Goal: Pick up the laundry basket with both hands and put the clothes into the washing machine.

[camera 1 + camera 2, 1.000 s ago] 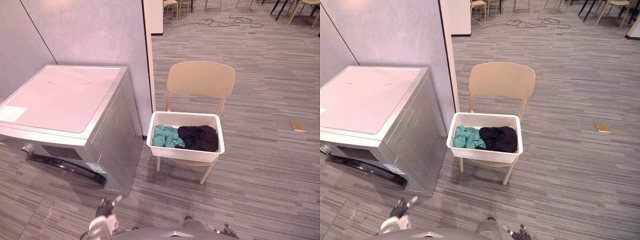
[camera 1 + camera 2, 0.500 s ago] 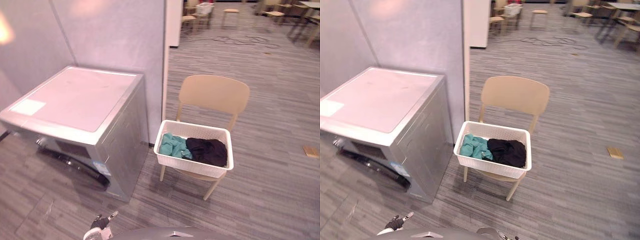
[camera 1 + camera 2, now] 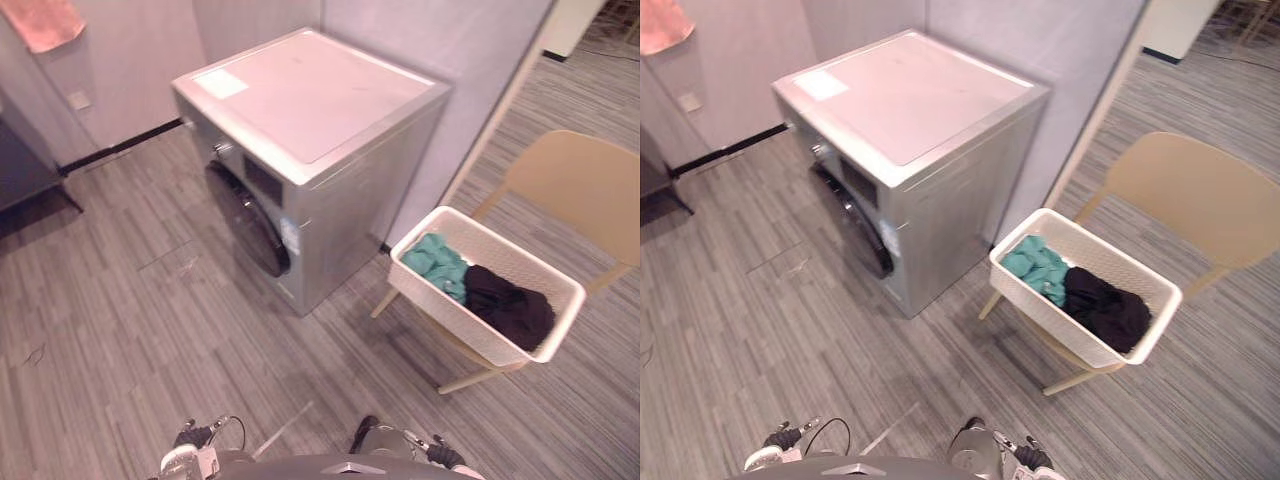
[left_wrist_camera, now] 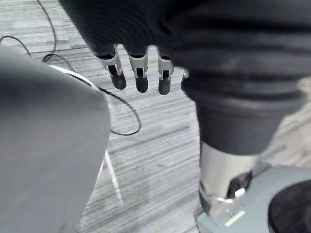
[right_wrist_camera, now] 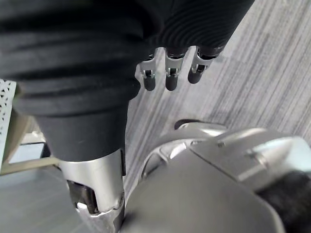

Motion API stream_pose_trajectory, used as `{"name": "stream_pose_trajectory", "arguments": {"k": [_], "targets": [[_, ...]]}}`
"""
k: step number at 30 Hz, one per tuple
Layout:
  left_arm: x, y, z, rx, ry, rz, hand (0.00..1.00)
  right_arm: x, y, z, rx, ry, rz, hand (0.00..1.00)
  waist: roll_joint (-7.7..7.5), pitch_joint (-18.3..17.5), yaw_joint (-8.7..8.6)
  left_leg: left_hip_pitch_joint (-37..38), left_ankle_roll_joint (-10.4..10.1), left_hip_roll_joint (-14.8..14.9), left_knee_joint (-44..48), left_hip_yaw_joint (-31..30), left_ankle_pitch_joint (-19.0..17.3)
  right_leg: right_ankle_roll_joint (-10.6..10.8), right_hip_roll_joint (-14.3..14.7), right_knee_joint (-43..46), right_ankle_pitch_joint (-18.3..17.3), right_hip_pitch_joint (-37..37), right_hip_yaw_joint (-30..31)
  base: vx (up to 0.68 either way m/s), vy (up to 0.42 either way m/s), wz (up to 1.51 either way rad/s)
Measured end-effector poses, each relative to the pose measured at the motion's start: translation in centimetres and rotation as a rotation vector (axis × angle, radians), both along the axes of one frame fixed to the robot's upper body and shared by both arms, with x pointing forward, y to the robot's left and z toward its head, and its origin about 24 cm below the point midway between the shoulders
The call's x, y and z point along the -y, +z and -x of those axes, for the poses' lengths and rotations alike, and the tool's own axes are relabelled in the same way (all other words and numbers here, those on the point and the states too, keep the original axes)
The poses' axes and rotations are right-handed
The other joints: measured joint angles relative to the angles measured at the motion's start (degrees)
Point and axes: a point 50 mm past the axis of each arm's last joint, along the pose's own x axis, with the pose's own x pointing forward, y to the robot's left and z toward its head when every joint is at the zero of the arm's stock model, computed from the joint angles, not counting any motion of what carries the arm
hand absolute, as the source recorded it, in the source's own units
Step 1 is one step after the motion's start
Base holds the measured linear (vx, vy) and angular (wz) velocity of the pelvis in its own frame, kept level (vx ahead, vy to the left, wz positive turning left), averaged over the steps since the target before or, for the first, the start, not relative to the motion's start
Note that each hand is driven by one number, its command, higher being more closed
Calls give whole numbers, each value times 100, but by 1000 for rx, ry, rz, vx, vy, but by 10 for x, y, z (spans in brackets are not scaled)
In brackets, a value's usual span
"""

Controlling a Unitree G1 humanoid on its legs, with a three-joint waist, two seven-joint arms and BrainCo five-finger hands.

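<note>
A white laundry basket (image 3: pixel 472 335) sits on the seat of a beige chair (image 3: pixel 580 188) at the right. It holds a teal garment (image 3: pixel 438 263) and a black garment (image 3: pixel 511 306). Left of the chair stands the silver washing machine (image 3: pixel 318 110), its dark round door (image 3: pixel 250 222) closed and facing the open floor. My left hand (image 3: pixel 190 456) hangs low at the bottom edge, far from the basket, its fingers (image 4: pixel 141 78) relaxed and holding nothing. My right hand (image 3: pixel 441 456) also hangs low, its fingers (image 5: pixel 169 74) relaxed and empty.
A grey partition wall (image 3: pixel 440 40) rises behind the machine. A pink cloth (image 3: pixel 42 20) hangs at the top left above a dark piece of furniture (image 3: pixel 25 172). Open striped floor (image 3: pixel 130 330) lies in front of the machine.
The whole picture has shifted: the camera has swung, so the machine now sits in the middle and the basket at the right. Basket, chair and clothes have not moved. Both hands stay low.
</note>
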Motion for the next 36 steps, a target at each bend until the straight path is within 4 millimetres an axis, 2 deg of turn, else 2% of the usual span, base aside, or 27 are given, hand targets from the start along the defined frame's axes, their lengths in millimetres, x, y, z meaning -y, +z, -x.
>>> {"name": "stream_pose_trajectory", "arguments": {"k": [1,3,4,6,8,9,10,11,12,14,15,17,18,19,20,21,22,23,24,26,28,29,31,33,34,35,36], "targets": [[-1,1,-3,6,-30,-11,0,0,0,-4,-1,5,-5,0,-37,17,7,-21,-368,-74,-106,15,-311,108,-50,-102,188,-26,82,-84,401,47],[-5,3,-10,19,-79,-36,0,-10,-2,-10,1,46,-21,0,-40,40,82,-76,-604,-191,79,12,-799,196,-68,-611,709,180,81,-85,470,20],[-7,5,-12,21,-107,-56,0,-14,-2,-14,5,69,-25,0,-77,35,128,-207,-593,-344,339,22,-1073,268,-146,-983,1075,324,143,-78,439,5],[-12,10,-22,58,-165,-95,0,-21,-1,-25,25,109,-37,0,-202,-43,178,-632,-501,-584,936,-20,-1400,307,-331,-1418,1441,378,231,-126,378,11],[-14,19,-43,135,-226,-132,0,-22,-1,-27,28,102,-36,0,-189,-33,187,-1329,-319,-746,1712,-303,-1723,247,-468,-1618,1544,341,122,-140,330,55],[-15,21,-47,150,-235,-140,0,-20,1,-30,36,103,-30,0,-185,-35,170,-1487,-288,-776,1862,-396,-1780,229,-487,-1602,1529,341,62,-125,269,111],[-14,21,-50,155,-263,-146,0,-14,2,-29,33,87,-8,0,-45,34,83,-1738,-81,-853,2052,-577,-1929,66,-479,-1337,1134,276,307,-81,172,97],[-12,20,-49,148,-275,-144,0,-11,3,-31,39,80,0,0,-16,51,41,-1750,14,-866,2016,-640,-1984,-125,-391,-1149,839,204,623,-57,118,114],[-10,19,-47,137,-299,-144,0,-7,5,-33,44,77,12,0,89,89,-13,-1698,167,-876,1780,-681,-2093,-499,-193,-806,355,33,1288,-22,71,86],[-10,18,-46,122,-331,-154,0,-11,3,-31,43,65,-4,0,-25,141,-65,-1528,112,-1043,1412,-872,-1919,-602,254,-41,-259,-280,2773,30,52,87],[-14,14,-33,79,-319,-155,0,-13,3,-31,47,62,-14,0,-46,153,48,-1325,54,-1014,1224,-877,-1865,-372,539,460,-510,-433,3294,58,-11,35],[-19,9,-20,20,-299,-154,0,-20,1,-31,58,43,-42,0,-96,166,118,-1108,-62,-887,954,-848,-1799,-140,1009,755,-904,-523,3541,55,-166,-8],[-20,8,-17,2,-292,-152,0,-26,-1,-29,62,29,-61,0,-242,84,96,-986,-154,-828,649,-853,-1680,396,1097,606,-971,-434,3626,71,-224,3],[-21,8,-17,6,-284,-153,0,-27,0,-30,70,14,-67,0,-224,69,104,-965,-135,-777,470,-852,-1532,373,1153,654,-924,-430,3577,72,-228,36],[-17,9,-21,25,-289,-143,0,-28,-1,-29,73,-3,-73,0,-282,56,31,-977,43,-769,237,-741,-1113,284,1149,728,-857,-455,3498,45,-256,64],[-9,14,-37,84,-285,-132,0,-28,-1,-27,77,-10,-74,0,-312,77,-43,-866,96,-704,-158,-607,-487,41,1259,1343,-779,-899,3536,59,-338,95],[-5,14,-42,98,-245,-110,0,-29,-1,-21,78,-11,-70,0,-272,47,-126,-743,28,-539,-458,-615,-283,-251,1628,728,-833,-782,3692,90,-275,89],[-6,15,-44,105,-227,-109,0,-32,-2,-17,81,-17,-75,0,-396,73,-148,-664,37,-615,-454,-561,-356,-287,1678,377,-562,-655,3804,103,-255,85],[11,13,-47,114,-223,-61,0,-28,-2,-8,72,-50,-67,0,-271,113,-153,-504,-6,-526,-436,-527,-590,-291,1722,655,-716,-552,3616,100,-162,41],[28,15,-54,149,-221,-24,0,-31,-4,-6,72,-79,-85,0,-252,55,-97,-458,0,-558,-170,-402,-789,-350,1761,704,-880,-447,3587,60,-123,13],[39,16,-55,169,-227,3,0,-32,-4,-5,69,-73,-87,0,-245,50,-174,-657,-156,-550,527,-400,-698,-370,1747,735,-1081,-277,3566,7,-103,15],[41,19,-59,197,-243,6,0,-30,-4,-2,67,-75,-79,0,-181,23,-152,-1162,-404,-510,1743,-543,-504,-387,1728,723,-1122,-117,3577,-19,-55,0],[44,21,-57,212,-252,4,0,-25,-2,0,65,-72,-64,0,-81,-42,-35,-1669,-488,-455,2828,-543,-71,-366,1710,746,-1167,2,3672,20,-7,-18],[43,22,-58,223,-244,-8,0,-23,0,-4,78,-47,-47,0,-36,-45,53,-1923,-490,-452,3390,-491,510,-366,1651,749,-1197,79,3820,66,41,-29],[42,22,-57,218,-241,-13,0,-23,3,-10,98,-21,-39,0,-110,-8,97,-2162,-461,-424,3669,-448,860,-426,1586,667,-1162,133,3950,63,67,-33],[40,22,-56,214,-242,-20,0,-24,5,-15,116,0,-32,0,-101,-17,106,-2233,-359,-379,3789,-375,783,-460,1552,608,-1138,141,3971,55,67,-37],[40,22,-56,213,-248,-25,0,-25,11,-27,164,25,-20,0,-77,-32,94,-2305,-100,-231,3722,-162,299,-473,1515,541,-1128,143,4005,105,104,-35]]}}
